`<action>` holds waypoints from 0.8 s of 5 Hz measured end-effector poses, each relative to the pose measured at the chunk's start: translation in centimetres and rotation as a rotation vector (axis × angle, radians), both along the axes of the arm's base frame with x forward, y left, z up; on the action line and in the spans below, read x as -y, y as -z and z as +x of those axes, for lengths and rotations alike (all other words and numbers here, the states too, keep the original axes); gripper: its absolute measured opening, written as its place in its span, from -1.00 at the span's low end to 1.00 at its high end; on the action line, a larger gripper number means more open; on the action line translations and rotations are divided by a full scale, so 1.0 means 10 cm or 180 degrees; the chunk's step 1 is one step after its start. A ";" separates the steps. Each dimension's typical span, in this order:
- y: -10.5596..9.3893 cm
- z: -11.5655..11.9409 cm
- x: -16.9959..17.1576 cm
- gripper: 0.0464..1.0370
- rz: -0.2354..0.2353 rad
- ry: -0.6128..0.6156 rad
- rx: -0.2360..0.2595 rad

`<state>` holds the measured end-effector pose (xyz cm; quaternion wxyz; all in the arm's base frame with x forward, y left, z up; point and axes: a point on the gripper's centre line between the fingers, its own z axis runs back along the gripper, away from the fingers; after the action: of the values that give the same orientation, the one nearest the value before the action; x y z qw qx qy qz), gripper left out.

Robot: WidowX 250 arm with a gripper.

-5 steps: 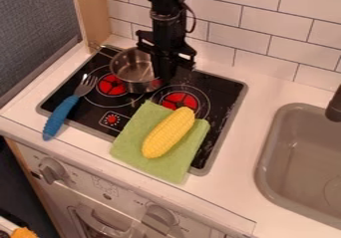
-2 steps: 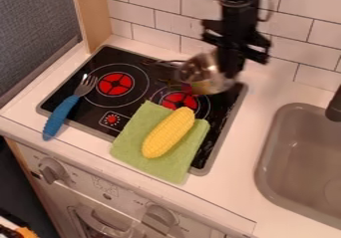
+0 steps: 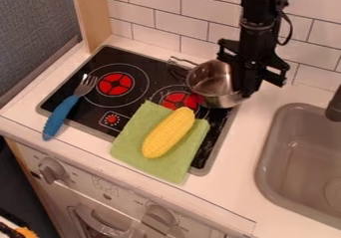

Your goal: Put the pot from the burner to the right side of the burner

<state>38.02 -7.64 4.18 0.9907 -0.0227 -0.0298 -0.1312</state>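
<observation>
Pot: a round, shiny metal vessel [image 3: 213, 77] is standing out over the back right part of the hob, partly behind the right burner; its smooth inner wall is catching the light, and its thin handle is pointing to the back left. Whether its base is touching the surface, I cannot tell.
Claw: black and angular [image 3: 246, 89], it is gripping the pot by the right side of its rim.
Sink: a rounded, grey-beige basin [image 3: 264, 165] is lying sunk into the desk [image 3: 233, 177] on the right — a dark faucet [image 3: 334, 106] is jutting over its edge.
Hob: glossy black glass [image 3: 126, 58] is carrying a left burner [image 3: 115, 84] and a right burner [image 3: 176, 100], both showing red centres.
Towel: soft green cloth [image 3: 133, 145] is lying across the hob's front edge, reaching onto the desk.
Corn: a yellow, knobbly cob [image 3: 168, 132] is resting slantwise on the towel.
Fork: its metal tines are lying over the hob — the ridged blue handle [image 3: 59, 117] is crossing the left front edge.
Wall: white, glossy rectangular tiles [image 3: 166, 5] are rising behind the desk.
</observation>
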 end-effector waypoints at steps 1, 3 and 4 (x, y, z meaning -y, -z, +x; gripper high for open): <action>0.05 -0.06 -0.10 -0.02 0.0006 -0.0086 -0.0064; -0.37 -0.22 -0.18 0.94 0.0019 -0.0293 0.0189; -0.32 -0.32 -0.23 0.93 0.0018 -0.0355 0.0098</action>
<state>34.83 -5.32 7.34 0.9959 -0.0161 -0.0459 -0.0761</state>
